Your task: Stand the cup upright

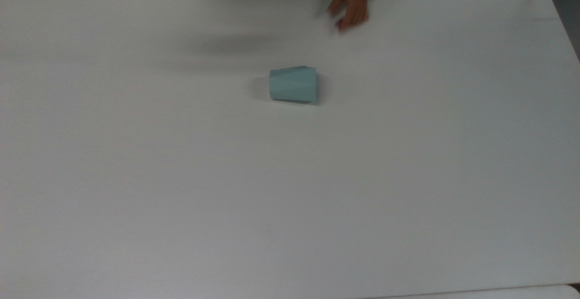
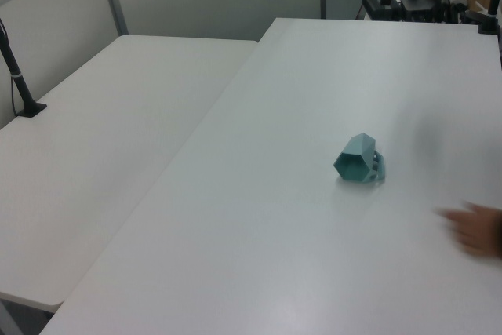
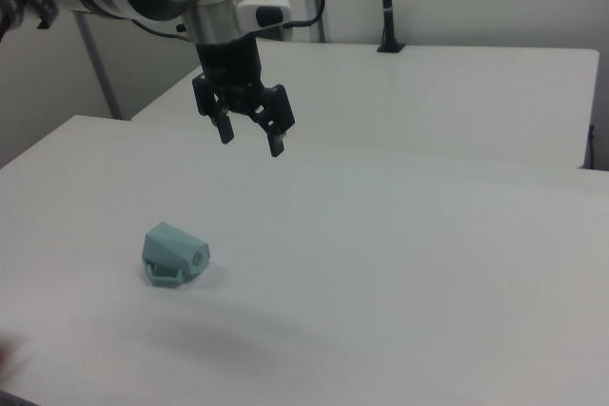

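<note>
Light: even, soft, from overhead; the white desk (image 1: 181, 176) reads bright with no hard glare.
Shadows: a faint one hugs the cup (image 1: 293, 84) on the top view's left; a broad diffuse smear lies on the desk beneath the pincer (image 3: 249, 135) in the right view.
Blur: the person's hand (image 1: 349, 4) is motion-smeared in the top and left views.
Focus: the pincer and the cup look reasonably crisp in the right view.

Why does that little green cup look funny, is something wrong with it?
The cup is tipped over, lying on its side in the middle of the white table instead of standing up. Nothing has spilled around it. A person's hand is also at the table's edge, blurred.
</note>
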